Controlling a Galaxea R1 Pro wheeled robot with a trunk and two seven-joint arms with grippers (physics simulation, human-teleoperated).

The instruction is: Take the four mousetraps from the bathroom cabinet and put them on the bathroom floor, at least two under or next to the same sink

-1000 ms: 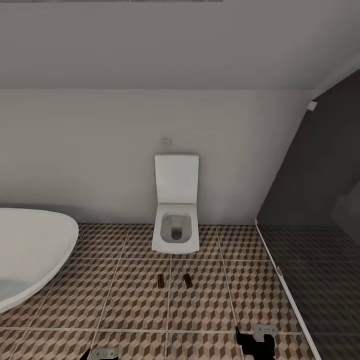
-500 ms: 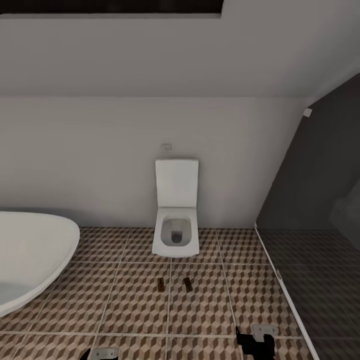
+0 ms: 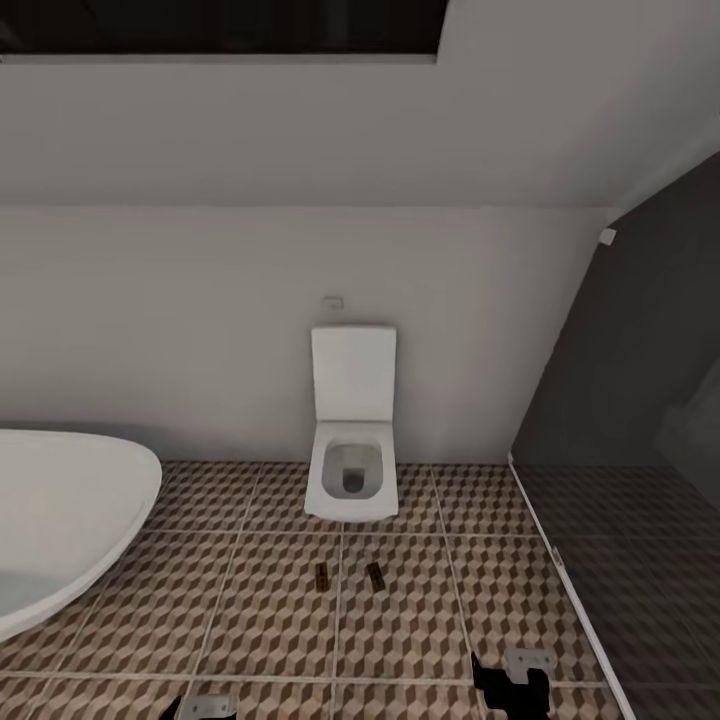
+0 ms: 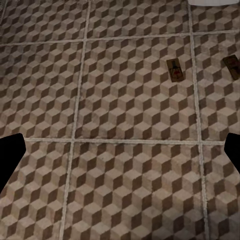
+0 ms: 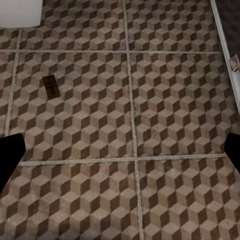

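With two mousetraps point(image 3: 322, 575) point(image 3: 375, 575) on the bathroom floor point(image 3: 250, 620) just before the toilet point(image 3: 350, 470), both sets of fingers spread and empty, fetching the remaining pair from the cabinet seems next.

Head cam has tilted up and w/ it the whole view has slid down: a dark window strip point(image 3: 220, 25) now fills the top edge, where 1 s ago there was just a thin sliver. The toilet point(image 3: 352, 440), bathtub point(image 3: 60, 530) and the two mousetraps point(image 3: 322, 575) point(image 3: 375, 575) on the bathroom floor point(image 3: 260, 620) all sit lower in frame, by the same amt, so no real move among them.
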